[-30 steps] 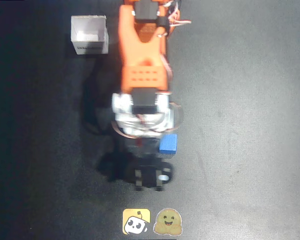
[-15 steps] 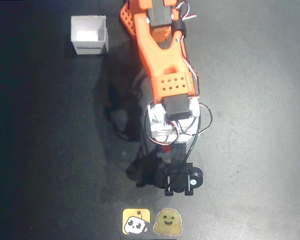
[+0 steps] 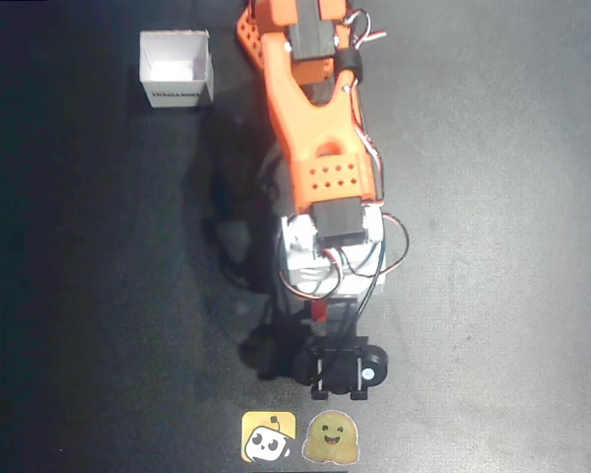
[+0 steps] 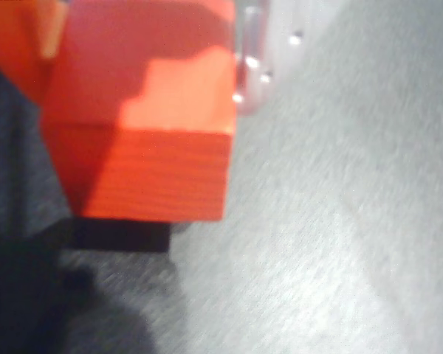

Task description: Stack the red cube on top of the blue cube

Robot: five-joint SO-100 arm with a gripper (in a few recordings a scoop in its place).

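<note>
In the wrist view the red cube is very close at the upper left. It sits between an orange jaw at the left and a clear finger at the right, so my gripper is shut on it. Directly under the cube a dark block edge shows in shadow; its colour cannot be told. From overhead, the orange arm reaches down the middle of the mat, and its wrist with the black camera mount covers the spot below it. The blue cube is hidden.
A white open box stands at the upper left of the dark mat. Two stickers lie at the bottom edge, just below the wrist. Bare mat lies to the left and right of the arm.
The arm swung right over the blue cube, which was visible a second ago and is now covered. Since half a second ago the wrist has shifted slightly left.
</note>
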